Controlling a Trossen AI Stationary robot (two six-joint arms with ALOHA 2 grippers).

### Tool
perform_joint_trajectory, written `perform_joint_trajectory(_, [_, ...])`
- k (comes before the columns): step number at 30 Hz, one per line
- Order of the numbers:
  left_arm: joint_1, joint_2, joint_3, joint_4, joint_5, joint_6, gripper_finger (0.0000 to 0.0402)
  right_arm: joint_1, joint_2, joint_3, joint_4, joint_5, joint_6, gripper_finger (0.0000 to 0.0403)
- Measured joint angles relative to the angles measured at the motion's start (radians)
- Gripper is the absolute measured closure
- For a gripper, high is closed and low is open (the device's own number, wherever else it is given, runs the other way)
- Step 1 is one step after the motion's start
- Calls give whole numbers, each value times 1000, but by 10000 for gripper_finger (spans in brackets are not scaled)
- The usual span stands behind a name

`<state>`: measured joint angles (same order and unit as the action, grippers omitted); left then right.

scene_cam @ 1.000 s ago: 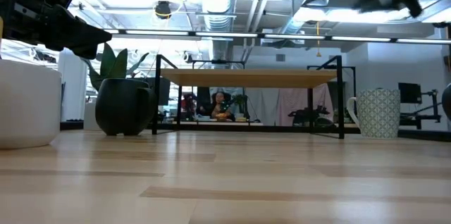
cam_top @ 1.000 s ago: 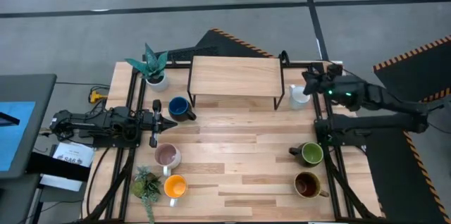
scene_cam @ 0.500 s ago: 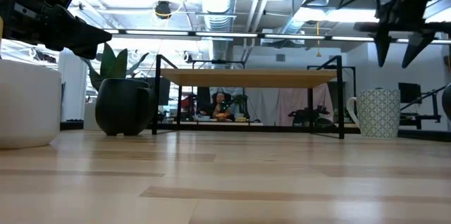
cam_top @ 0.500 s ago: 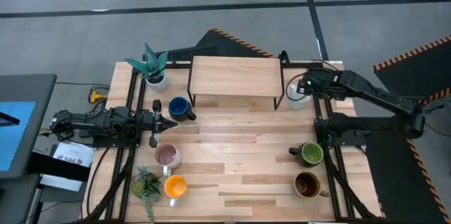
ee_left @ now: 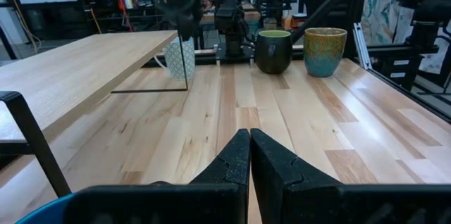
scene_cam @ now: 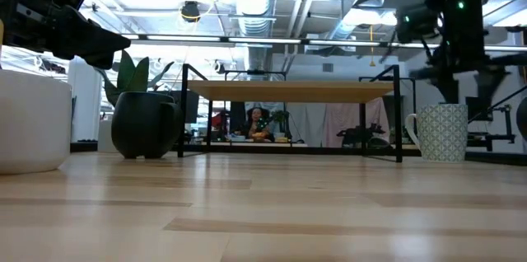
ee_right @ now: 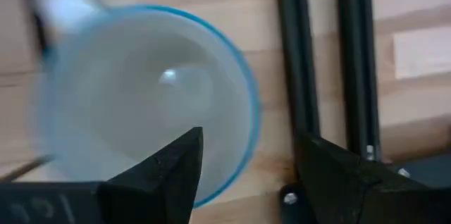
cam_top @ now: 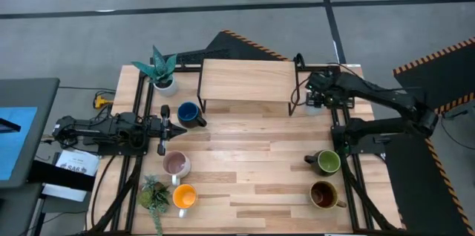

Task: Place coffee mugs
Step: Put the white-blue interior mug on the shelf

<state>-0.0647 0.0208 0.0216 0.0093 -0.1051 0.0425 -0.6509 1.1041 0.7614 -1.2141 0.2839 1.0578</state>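
Observation:
The white mug [scene_cam: 440, 133] stands by the shelf's right leg, on the table's far right. My right gripper [ee_right: 250, 146] hangs over it, open and pointing down. One finger [ee_right: 169, 164] is over the mug's hollow [ee_right: 151, 90] and the other [ee_right: 338, 168] is outside the rim; in the low view the fingertips [scene_cam: 468, 97] are just above the rim. My left gripper [ee_left: 250, 139] waits shut, high over the table's left, next to the dark blue mug [cam_top: 188, 113]. The pink mug [cam_top: 176, 164], orange mug [cam_top: 184, 196], green mug [cam_top: 328, 162] and brown mug [cam_top: 323, 194] stand on the tabletop.
A wooden shelf on black metal legs [cam_top: 249, 80] stands at the far middle, its right leg [ee_right: 299, 55] close beside the white mug. A teal spiky plant in a white pot [cam_top: 163, 79] stands far left and a bushy plant [cam_top: 154, 194] near left. Bare wood [cam_top: 252, 162] fills the middle.
My right gripper has tipped to point down and come down over the white mug. The mugs have stayed where they were.

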Motion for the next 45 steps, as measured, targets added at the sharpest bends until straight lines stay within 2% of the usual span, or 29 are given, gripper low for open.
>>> perform_joint_trajectory(9, [0, 0, 0, 0, 0, 0, 401, -11, -12, -61, 90, 1, 34, 155])
perform_joint_trajectory(12, [0, 0, 0, 0, 0, 0, 401, -24, -11, -61, 92, 11, 30, 172])
perform_joint_trajectory(15, [0, 0, 0, 0, 0, 0, 401, -36, -11, -61, 88, 16, 10, 223])
perform_joint_trajectory(19, [0, 0, 0, 0, 0, 1, 401, -45, -25, -53, 47, 29, -19, 343])
perform_joint_trajectory(20, [0, 0, 0, 0, 0, 0, 401, -46, -40, -39, 43, 30, -41, 363])
perform_joint_trajectory(22, [0, 0, 0, 0, 0, 0, 401, -40, -63, -12, 12, 40, -69, 361])
perform_joint_trajectory(26, [0, 0, 0, 0, 0, 0, 401, -39, -106, 122, -121, 105, -76, 361])
perform_joint_trajectory(31, [0, 0, 0, 0, 0, 0, 401, -37, -120, 381, -249, 224, -105, 361])
perform_joint_trajectory(35, [0, 0, 0, 0, 0, 0, 401, -36, -92, 586, -179, 258, -192, 361])
perform_joint_trajectory(41, [1, 0, 0, 0, 0, 0, 401, 6, 45, 766, 2, 131, -383, 361])
perform_joint_trajectory(45, [1, 0, 0, 0, 0, 0, 401, 80, 200, 835, -2, 64, -454, 361])
